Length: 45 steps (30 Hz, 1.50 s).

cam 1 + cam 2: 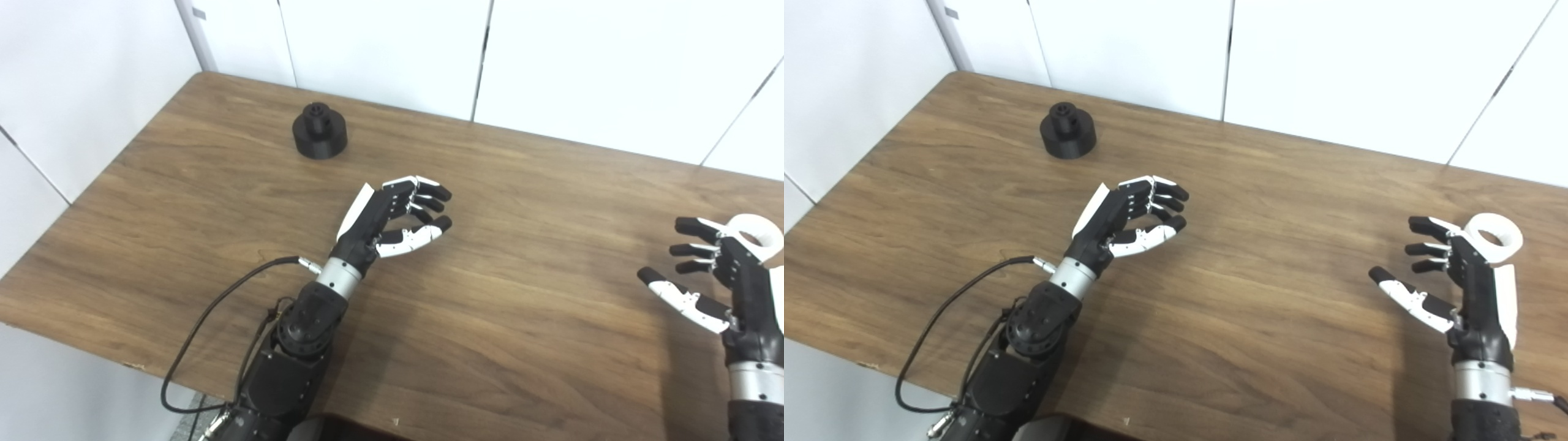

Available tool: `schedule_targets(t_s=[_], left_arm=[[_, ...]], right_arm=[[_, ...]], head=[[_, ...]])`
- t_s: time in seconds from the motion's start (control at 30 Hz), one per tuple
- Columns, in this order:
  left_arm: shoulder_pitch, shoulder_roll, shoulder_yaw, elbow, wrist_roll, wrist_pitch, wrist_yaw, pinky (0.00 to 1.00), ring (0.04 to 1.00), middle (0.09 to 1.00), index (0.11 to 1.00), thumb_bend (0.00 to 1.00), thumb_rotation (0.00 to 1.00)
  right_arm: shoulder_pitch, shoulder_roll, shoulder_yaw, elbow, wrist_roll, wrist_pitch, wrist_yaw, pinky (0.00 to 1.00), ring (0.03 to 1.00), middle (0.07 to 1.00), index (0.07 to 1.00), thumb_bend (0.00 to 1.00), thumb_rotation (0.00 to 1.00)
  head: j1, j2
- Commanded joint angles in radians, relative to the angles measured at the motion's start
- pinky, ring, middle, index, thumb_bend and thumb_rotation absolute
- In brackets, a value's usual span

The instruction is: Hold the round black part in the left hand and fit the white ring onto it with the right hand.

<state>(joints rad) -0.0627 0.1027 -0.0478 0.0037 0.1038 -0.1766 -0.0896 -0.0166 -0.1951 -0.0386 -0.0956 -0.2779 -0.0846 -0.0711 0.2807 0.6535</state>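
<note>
I see the black part (319, 131) standing upright on the wooden surface (502, 318), far toward the back left corner, well apart from both of my hands. It is a low round block with a smaller hub on the top. The white ring (1494, 236) lies flat on the surface at the right side, just behind my right hand (1451, 275); from these views I cannot tell if the fingers touch it or only stand in front of it. My left hand (392, 220) hovers over the middle of the surface with its fingers curled but apart, and it holds nothing. My right hand is also released, with fingers spread and the thumb pointing to the left, and nothing is inside it. I judge that both pieces are stiff printed plastic, light and not fragile, but rather smooth, so they may slide on the wood if I push them from the side. For the black part, I think I must take it around the wide base and leave the hub free, because the ring probably goes over the hub. For the ring, I would pinch the rim from outside at two opposite sides and keep the hole open.
</note>
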Motion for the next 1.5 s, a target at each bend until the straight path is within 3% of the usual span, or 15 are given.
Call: schedule_targets(t_s=[0.0, 0.33, 0.43, 0.5, 0.6, 0.67, 0.77, 1.03, 1.17, 1.47], left_arm=[[-0.028, -0.002, 0.002, -0.019, 0.000, -0.041, 0.013, 0.57, 0.665, 0.696, 0.599, 0.56, 0.16], [-0.028, -0.005, 0.014, -0.049, 0.034, -0.032, 0.043, 0.59, 0.741, 0.760, 0.605, 0.59, 0.14], [-0.028, -0.009, 0.031, -0.069, 0.143, -0.022, 0.118, 0.61, 0.777, 0.786, 0.616, 0.68, 0.16], [-0.031, -0.008, 0.044, -0.092, 0.229, 0.002, 0.167, 0.70, 0.820, 0.813, 0.636, 0.78, 0.18], [-0.039, -0.002, 0.072, -0.137, 0.274, 0.053, 0.192, 0.85, 0.881, 0.851, 0.657, 0.82, 0.16], [-0.048, 0.012, 0.090, -0.155, 0.276, 0.076, 0.190, 0.87, 0.896, 0.864, 0.667, 0.82, 0.17], [-0.060, 0.036, 0.105, -0.170, 0.289, 0.110, 0.183, 0.81, 0.881, 0.864, 0.669, 0.84, 0.19], [-0.101, 0.126, 0.112, -0.178, 0.324, 0.189, 0.150, 0.84, 0.917, 0.906, 0.716, 0.86, 0.26], [-0.130, 0.159, 0.116, -0.174, 0.341, 0.233, 0.144, 0.80, 0.930, 0.937, 0.749, 0.89, 0.27], [-0.180, 0.217, 0.131, -0.153, 0.350, 0.294, 0.133, 0.85, 0.977, 0.960, 0.767, 0.91, 0.30]], right_arm=[[-0.028, -0.011, -0.005, -0.020, 0.010, -0.041, -0.002, 0.52, 0.622, 0.729, 0.697, 0.57, 0.19], [-0.030, -0.016, -0.007, -0.001, 0.026, -0.059, -0.002, 0.52, 0.614, 0.722, 0.697, 0.58, 0.16], [-0.029, -0.015, -0.009, 0.000, 0.033, -0.058, -0.001, 0.52, 0.614, 0.720, 0.695, 0.59, 0.17], [-0.029, -0.018, -0.009, 0.001, 0.035, -0.062, 0.001, 0.51, 0.614, 0.721, 0.696, 0.58, 0.17], [-0.029, -0.020, -0.009, 0.002, 0.033, -0.061, 0.001, 0.51, 0.613, 0.721, 0.695, 0.58, 0.17], [-0.028, -0.022, -0.009, 0.005, 0.037, -0.064, 0.004, 0.51, 0.611, 0.725, 0.696, 0.58, 0.18], [-0.025, -0.025, -0.008, 0.007, 0.037, -0.071, 0.009, 0.50, 0.607, 0.731, 0.702, 0.58, 0.18], [-0.023, -0.026, -0.012, 0.003, 0.031, -0.053, 0.009, 0.51, 0.615, 0.725, 0.695, 0.58, 0.19], [-0.023, -0.029, -0.012, 0.010, 0.033, -0.064, 0.011, 0.50, 0.607, 0.728, 0.694, 0.58, 0.19], [-0.020, -0.028, -0.013, 0.005, 0.040, -0.055, 0.019, 0.49, 0.599, 0.727, 0.696, 0.58, 0.17]], head=[[0.000, -0.002], [0.002, -0.010], [0.002, -0.007], [0.002, -0.007], [0.002, -0.008], [0.006, -0.012], [0.011, -0.014], [0.015, -0.014], [0.018, -0.015], [0.015, -0.018]])
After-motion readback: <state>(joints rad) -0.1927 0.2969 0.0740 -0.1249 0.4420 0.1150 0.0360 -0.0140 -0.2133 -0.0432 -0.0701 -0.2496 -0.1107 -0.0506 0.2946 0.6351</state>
